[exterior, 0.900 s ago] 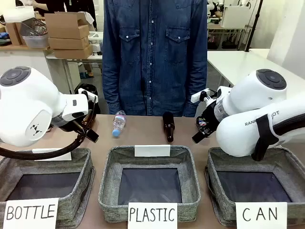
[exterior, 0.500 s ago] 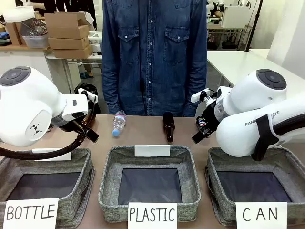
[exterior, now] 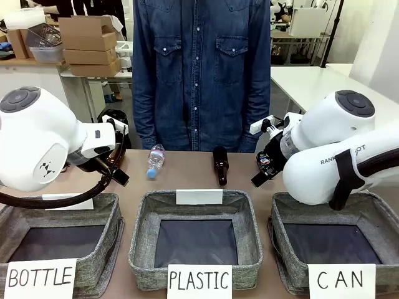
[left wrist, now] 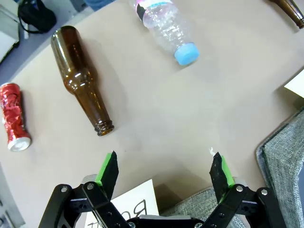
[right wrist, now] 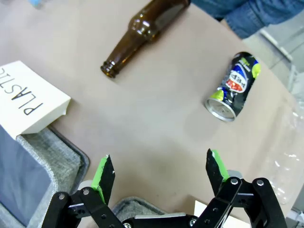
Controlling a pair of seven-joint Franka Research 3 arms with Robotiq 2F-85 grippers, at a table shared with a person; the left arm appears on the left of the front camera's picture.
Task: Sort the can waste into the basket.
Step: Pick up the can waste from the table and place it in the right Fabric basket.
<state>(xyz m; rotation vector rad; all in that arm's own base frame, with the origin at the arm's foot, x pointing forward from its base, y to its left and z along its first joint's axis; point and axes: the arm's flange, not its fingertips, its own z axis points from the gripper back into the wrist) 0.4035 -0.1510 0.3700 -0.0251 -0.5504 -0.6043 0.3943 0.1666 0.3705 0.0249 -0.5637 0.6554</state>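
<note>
A dented black can [right wrist: 233, 85] with a blue, red and white logo lies on its side on the brown table, ahead and to the right of my open right gripper [right wrist: 159, 171]. A bit of this can [exterior: 265, 161] peeks out beside that gripper [exterior: 263, 171]. A crushed red can [left wrist: 14, 116] lies at the left edge, well left of my open left gripper [left wrist: 164, 166], which hovers over bare table. The grey basket [exterior: 278, 237] signed "CAN" stands at the front right, under my right arm. Neither gripper holds anything.
Baskets signed "BOTTLE" [exterior: 112, 218] and "PLASTIC" [exterior: 140, 230] stand left and middle. Brown glass bottles [left wrist: 83, 80] [right wrist: 142, 26] and a clear plastic bottle [left wrist: 166, 28] with a blue cap lie on the table. A person in a denim shirt [exterior: 202, 68] stands at the far edge.
</note>
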